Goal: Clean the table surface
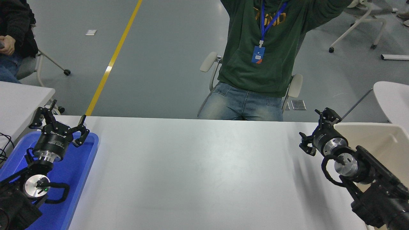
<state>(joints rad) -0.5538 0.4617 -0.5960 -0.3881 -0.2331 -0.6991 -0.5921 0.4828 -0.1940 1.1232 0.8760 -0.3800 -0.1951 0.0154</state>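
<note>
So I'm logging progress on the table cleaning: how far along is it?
The table surface shows nothing lying on it. The right gripper, open and holding nothing, hangs over the table's right end beside the beige bin. The left gripper sits open over the blue tray. Nothing visibly remains.

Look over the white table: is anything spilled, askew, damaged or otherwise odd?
Nothing stands out. The table surface looks bare, with no spill or damage. The blue tray and beige bin sit squarely at its ends.
</note>
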